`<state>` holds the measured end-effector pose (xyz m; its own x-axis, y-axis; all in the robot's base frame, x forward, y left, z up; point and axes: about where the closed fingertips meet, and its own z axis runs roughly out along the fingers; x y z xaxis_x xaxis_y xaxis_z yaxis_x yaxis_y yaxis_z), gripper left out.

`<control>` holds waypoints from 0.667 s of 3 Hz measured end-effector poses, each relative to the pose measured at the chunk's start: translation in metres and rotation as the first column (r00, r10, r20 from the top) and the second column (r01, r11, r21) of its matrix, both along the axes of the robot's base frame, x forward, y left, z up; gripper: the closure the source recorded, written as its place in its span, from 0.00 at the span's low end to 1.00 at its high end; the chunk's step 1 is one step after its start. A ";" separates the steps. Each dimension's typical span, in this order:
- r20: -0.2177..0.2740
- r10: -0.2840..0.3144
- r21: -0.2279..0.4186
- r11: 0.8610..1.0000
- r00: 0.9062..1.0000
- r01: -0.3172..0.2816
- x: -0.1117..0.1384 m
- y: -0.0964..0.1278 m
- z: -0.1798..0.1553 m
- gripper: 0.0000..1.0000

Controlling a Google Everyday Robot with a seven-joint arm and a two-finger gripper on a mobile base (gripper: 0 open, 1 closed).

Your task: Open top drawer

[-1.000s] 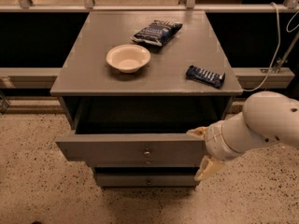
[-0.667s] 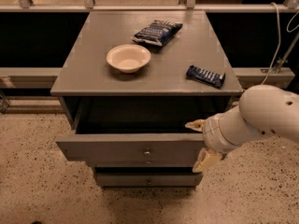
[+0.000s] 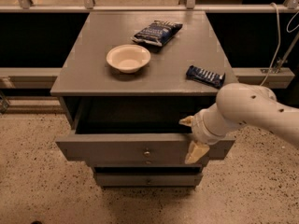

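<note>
While the top drawer (image 3: 112,146) stands partly out of the desk (image 3: 88,78), the claw (image 3: 191,136) straddles its front edge, fingers apart, one behind the panel and one before it. The knob (image 3: 146,152) lies beside the claw, toward centre. Pull straight and level, because an off-centre hold may skew the drawer.

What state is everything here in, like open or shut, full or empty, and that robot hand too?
top drawer: open, pulled out partway.
gripper: open, at the drawer front's right end, one finger on either side.
bowl: upright, empty.
chip bag: lying flat on the cabinet top.
snack bar: lying flat.
lowest drawer: looks shut.
</note>
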<state>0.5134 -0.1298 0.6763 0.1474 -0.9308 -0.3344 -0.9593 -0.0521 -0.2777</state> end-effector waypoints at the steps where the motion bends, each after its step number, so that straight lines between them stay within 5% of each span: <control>1: -0.035 0.005 -0.017 1.000 0.999 -0.006 0.005 0.007 -0.025 0.20; 2: -0.073 0.017 -0.041 0.999 0.997 -0.020 -0.008 0.008 -0.039 0.19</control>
<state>0.5051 -0.1214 0.6370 0.1416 -0.9414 -0.3062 -0.9755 -0.0801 -0.2049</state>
